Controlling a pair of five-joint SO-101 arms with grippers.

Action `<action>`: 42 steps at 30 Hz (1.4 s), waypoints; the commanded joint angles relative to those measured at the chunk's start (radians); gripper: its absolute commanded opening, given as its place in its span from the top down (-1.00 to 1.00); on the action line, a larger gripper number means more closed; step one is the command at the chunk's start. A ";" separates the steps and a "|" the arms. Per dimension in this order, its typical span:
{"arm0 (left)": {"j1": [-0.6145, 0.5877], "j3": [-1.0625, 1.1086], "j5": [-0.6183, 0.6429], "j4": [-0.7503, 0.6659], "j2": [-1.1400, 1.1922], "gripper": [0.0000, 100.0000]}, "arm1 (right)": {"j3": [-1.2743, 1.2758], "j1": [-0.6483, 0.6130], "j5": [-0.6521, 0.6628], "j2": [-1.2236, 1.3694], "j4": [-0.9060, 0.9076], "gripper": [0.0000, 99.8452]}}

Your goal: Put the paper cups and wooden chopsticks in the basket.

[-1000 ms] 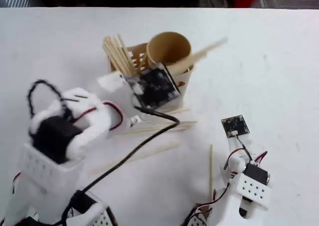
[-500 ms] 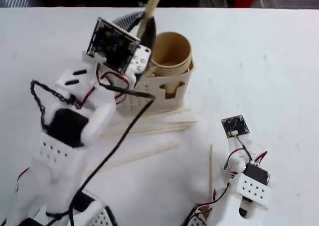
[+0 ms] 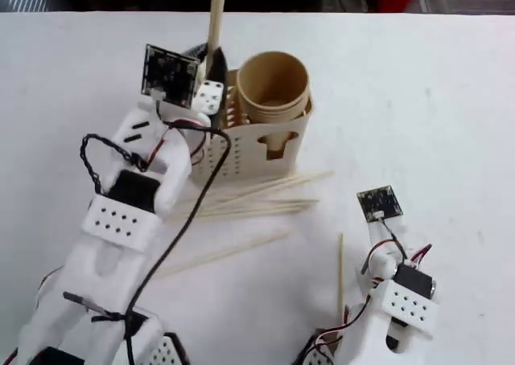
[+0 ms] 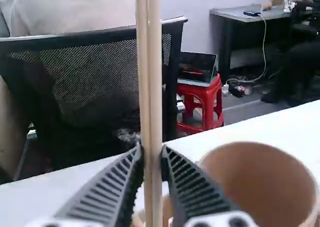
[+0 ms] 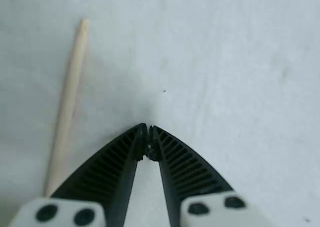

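Chopsticks (image 4: 149,87) swung upright, tips cropped — left fingers (image 4: 117,187) clamped

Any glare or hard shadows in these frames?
High view: table is bright, with only faint shadows under the loose chopsticks. Right wrist view: even light, no glare near the right gripper. Left wrist view: held chopsticks lit evenly against a dark chair.

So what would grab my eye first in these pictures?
The left gripper pinches a pair of wooden chopsticks upright, beside the paper cups nested in the basket. More loose chopsticks lie on the white table by the basket, and the right gripper is shut near a single chopstick.
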 commanded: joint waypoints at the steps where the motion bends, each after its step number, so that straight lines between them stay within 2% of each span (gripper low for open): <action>1: -0.027 -0.011 0.071 0.009 -0.018 0.88 | -0.006 -0.010 0.008 -0.012 -0.015 0.96; 5: -0.028 -0.035 0.083 0.118 -0.099 0.64 | -0.006 -0.010 0.008 -0.012 -0.015 0.96; 12: -0.028 -0.143 0.077 0.393 -0.302 0.68 | -0.006 -0.010 0.008 -0.012 -0.015 0.96; 14: -0.028 -0.199 0.077 0.514 -0.361 0.68 | -0.006 -0.010 0.008 -0.012 -0.015 0.96; 18: -0.007 -0.354 0.072 0.842 -0.429 0.69 | -0.006 -0.010 0.008 -0.012 -0.015 0.96; 24: 0.154 -0.411 -0.222 1.286 -0.334 0.97 | -0.006 -0.010 0.008 -0.012 -0.015 0.96; 26: 0.211 -0.385 -0.313 1.424 -0.272 0.90 | -0.006 -0.010 0.008 -0.012 -0.015 0.96; 28: 0.245 -0.325 -0.400 1.494 -0.216 0.85 | -0.006 -0.010 0.008 -0.012 -0.015 0.96; 30: 0.252 -0.222 -0.470 1.473 -0.162 0.82 | -0.006 -0.010 0.008 -0.012 -0.015 0.96; 33: 0.245 -0.035 -0.531 1.295 -0.081 0.79 | -0.006 -0.010 0.008 -0.012 -0.015 0.96; 36: 0.257 0.127 -0.647 1.103 0.018 0.75 | -0.006 -0.010 0.008 -0.012 -0.015 0.96; 42: 0.170 0.184 -0.658 0.761 0.249 0.61 | -0.006 -0.010 0.008 -0.012 -0.015 0.96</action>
